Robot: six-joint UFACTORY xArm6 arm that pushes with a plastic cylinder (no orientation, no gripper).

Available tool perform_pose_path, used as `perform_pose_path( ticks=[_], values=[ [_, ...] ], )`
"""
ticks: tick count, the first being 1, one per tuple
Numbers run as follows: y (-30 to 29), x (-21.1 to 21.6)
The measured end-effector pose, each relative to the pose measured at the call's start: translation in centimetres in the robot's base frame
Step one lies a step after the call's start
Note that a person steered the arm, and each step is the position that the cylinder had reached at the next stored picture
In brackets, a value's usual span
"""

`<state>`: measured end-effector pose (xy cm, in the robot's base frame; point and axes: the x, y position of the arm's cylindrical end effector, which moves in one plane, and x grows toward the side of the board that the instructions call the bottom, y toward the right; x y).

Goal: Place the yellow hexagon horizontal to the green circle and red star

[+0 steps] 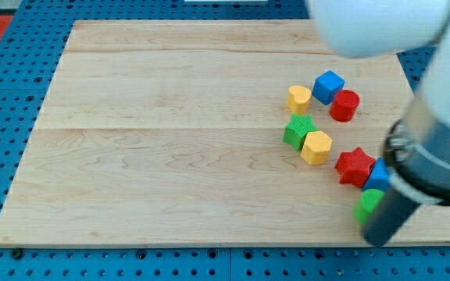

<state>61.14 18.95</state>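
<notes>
The yellow hexagon (316, 147) lies right of the board's centre, touching a green ridged block (298, 130) at its upper left. The red star (355, 165) lies just to its lower right. A green block (369, 206), partly hidden and probably the circle, sits below the star near the board's bottom right edge. My dark rod comes down from the view's right, and my tip (379, 237) stands right against the green block's lower right side. A blue block (379, 177) between the star and the rod is partly hidden.
A yellow heart (298, 98), a blue cube (328, 86) and a red cylinder (344, 105) cluster above the hexagon. The blurred arm body (436, 148) covers the view's right side. The wooden board (170, 156) lies on a blue pegboard.
</notes>
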Motion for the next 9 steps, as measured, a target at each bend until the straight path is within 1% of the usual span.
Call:
perform_pose_path(
  ticks=[1, 2, 3, 4, 5, 6, 7, 8, 9],
  values=[
    [2.3, -1.6],
    [5.6, -1.6],
    [7.4, -2.0],
    [-0.5, -3.4],
    [-5.0, -4.9],
    [-4.6, -5.4],
    [-4.4, -5.3],
    [-2.6, -5.0],
    [-2.5, -5.0]
  ],
)
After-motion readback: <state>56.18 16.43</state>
